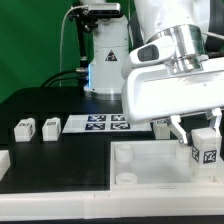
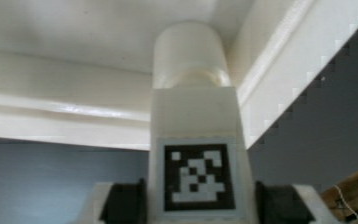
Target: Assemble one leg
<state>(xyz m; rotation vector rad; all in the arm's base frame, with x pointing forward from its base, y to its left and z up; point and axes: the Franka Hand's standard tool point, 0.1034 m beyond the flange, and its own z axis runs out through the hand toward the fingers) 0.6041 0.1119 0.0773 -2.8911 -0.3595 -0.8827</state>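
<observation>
My gripper point(image 1: 198, 134) is shut on a leg point(image 1: 205, 150), a small white post with a black-and-white tag facing the camera. It holds the leg at the far right part of the large white tray-like part point(image 1: 140, 172). In the wrist view the leg point(image 2: 197, 110) runs out from between my gripper point(image 2: 197, 202) and its dark fingers point(image 2: 126, 205), with its rounded end at the white part's corner point(image 2: 51, 70). I cannot tell whether the end sits in a socket. Two more legs point(image 1: 24, 128) point(image 1: 50, 125) lie at the exterior view's left.
The marker board point(image 1: 105, 122) lies flat behind the tray-like part. A further white piece point(image 1: 3, 160) shows at the exterior view's left edge. A white robot arm's base is at the back, with cables beside it. The table is black.
</observation>
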